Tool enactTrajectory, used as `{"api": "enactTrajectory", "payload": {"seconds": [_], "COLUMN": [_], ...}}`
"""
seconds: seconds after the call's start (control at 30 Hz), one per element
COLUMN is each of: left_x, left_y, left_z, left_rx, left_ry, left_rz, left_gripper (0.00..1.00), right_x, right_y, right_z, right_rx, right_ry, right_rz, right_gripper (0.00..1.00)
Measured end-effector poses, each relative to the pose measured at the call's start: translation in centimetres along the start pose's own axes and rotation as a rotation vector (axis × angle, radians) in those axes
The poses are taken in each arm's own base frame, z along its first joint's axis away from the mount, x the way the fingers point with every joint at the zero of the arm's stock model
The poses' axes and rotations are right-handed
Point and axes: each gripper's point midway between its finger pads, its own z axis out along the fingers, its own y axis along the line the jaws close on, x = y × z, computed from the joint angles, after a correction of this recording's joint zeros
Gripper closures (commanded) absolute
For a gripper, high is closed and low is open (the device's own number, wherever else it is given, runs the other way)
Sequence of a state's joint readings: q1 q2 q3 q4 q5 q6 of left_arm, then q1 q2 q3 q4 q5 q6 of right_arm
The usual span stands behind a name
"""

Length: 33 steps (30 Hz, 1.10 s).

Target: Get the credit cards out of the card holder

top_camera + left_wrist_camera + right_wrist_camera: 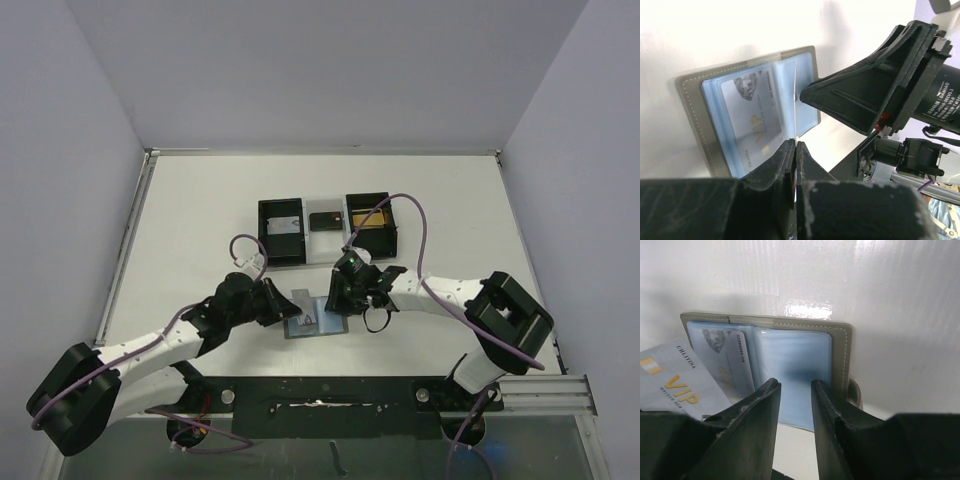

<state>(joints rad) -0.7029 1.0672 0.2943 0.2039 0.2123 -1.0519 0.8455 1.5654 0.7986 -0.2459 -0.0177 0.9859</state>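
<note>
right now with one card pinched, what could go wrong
The left gripper pinches a credit card at its edge, so it may slip. The right gripper sits open over the card holder; whether it pins it is unclear, so the holder could drag. Both grippers are close and might collide.

The card holder (790,322) lies open and flat on the white surface (900,290). It is a grey wallet with pale stitching round its edge and two clear blue-grey pocket panels inside. The first card (675,385), pale silvery with gold "VIP" lettering, juts out at a slant past the holder's left panel, one end pinched in the closed left pincer (795,150). The second card (722,352), printed with a small portrait and a number, sits in the left pocket. The right panel shows plain bluish plastic.
</note>
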Motion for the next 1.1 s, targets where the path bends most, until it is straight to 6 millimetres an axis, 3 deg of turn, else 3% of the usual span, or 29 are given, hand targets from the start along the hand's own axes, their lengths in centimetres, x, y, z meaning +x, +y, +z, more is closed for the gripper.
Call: {"api": "enactTrajectory", "payload": {"seconds": [0.23,0.37,0.5,0.8,0.97,1.1], "left_x": [-1.4,-2.2,-2.2,-2.5,-2.6,-2.8], "left_y": [-0.8,-1.6,-0.8,1.3,1.3,1.0], "left_z": [-1.3,-2.1,-2.4,-3.2,-3.3,-3.3], "left_rx": [0.018,0.042,0.007,-0.101,-0.102,-0.087], "left_ry": [-0.075,-0.119,-0.123,-0.153,-0.159,-0.162], "left_rz": [0.024,0.028,0.022,0.004,0.002,0.003], "left_gripper": [1.0,1.0,1.0,1.0,1.0,1.0], "right_x": [-0.3,-1.3,-1.8,-0.2,0.6,0.5], "right_y": [-0.1,1.5,2.7,2.8,2.3,2.2], "right_z": [-1.4,-3.0,-3.4,-0.9,1.1,1.1], "right_rx": [0.029,-0.033,-0.086,-0.088,-0.038,-0.016], "right_ry": [-0.05,-0.103,-0.127,-0.044,0.014,0.012], "right_rz": [-0.036,-0.042,-0.05,-0.093,-0.105,-0.111], "right_gripper": [0.6,0.59,0.62,0.73,0.73,0.68]}}
